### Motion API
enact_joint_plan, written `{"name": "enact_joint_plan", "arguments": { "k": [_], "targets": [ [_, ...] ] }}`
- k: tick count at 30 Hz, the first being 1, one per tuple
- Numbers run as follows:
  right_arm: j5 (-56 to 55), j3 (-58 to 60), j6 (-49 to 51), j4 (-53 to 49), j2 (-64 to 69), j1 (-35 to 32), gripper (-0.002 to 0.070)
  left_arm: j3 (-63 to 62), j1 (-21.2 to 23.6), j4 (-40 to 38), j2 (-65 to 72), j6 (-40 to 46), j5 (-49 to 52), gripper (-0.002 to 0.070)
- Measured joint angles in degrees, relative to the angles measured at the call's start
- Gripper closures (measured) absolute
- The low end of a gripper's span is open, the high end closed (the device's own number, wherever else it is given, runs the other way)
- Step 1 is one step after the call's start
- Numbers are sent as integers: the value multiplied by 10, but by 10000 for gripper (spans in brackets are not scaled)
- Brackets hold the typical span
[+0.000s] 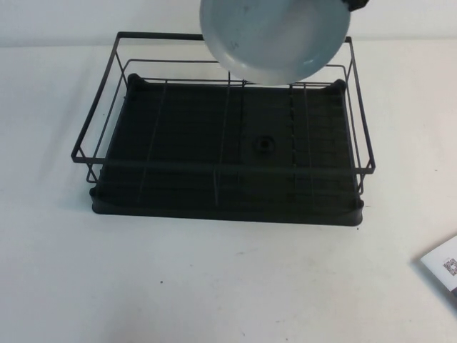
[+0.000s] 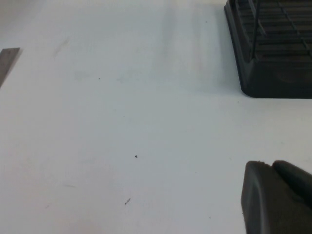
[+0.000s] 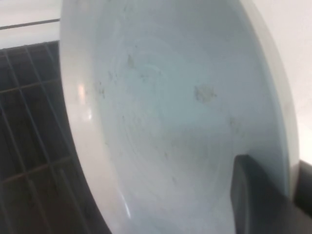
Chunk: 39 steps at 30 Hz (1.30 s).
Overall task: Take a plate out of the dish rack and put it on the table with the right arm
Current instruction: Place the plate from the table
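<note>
You have a broad, flat white table point(image 1: 214, 286) with faint smudges and a few dark specks. A large rectangular black wire-frame dish rack point(image 1: 225, 193) on its black plastic tray base sits directly on it, toward the far side. A white card with a QR-like mark point(image 1: 443, 268) lies at the near right edge, well apart from the rack.

The left gripper point(image 2: 278, 197) hangs above bare table, away from the rack. The right gripper point(image 3: 263, 195) is up over the rack's far side.

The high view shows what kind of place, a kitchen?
Likely a robot test bench, not a kitchen: bare white table, empty dish rack, coded card. Right gripper holds the plate aloft; left gripper hangs away from the rack.
</note>
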Motion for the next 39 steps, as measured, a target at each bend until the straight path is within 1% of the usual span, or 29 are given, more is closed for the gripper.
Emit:
{"name": "enact_joint_plan", "arguments": {
  "k": [7,9,12,15,18,21,24,28,33,36,39],
  "targets": [
    [96,-4,174,-133,-131,0,617,0,0,0,0,0,0,680],
    [111,-3,219,-156,-165,0,617,0,0,0,0,0,0,680],
    [113,40,269,-176,-230,0,617,0,0,0,0,0,0,680],
    [114,129,313,-182,-309,0,617,0,0,0,0,0,0,680],
    [98,272,353,-196,-387,9,617,0,0,0,0,0,0,680],
    [26,432,393,-203,-466,30,617,0,0,0,0,0,0,680],
    [-57,588,458,-199,-537,56,617,0,0,0,0,0,0,680],
    [-140,759,541,-153,-597,75,617,0,0,0,0,0,0,680],
    [-177,856,557,-48,-585,79,617,0,0,0,0,0,0,680],
    [-203,888,523,35,-550,79,617,0,0,0,0,0,0,680],
    [-226,910,446,135,-505,79,617,0,0,0,0,0,0,680]
  ]
}}
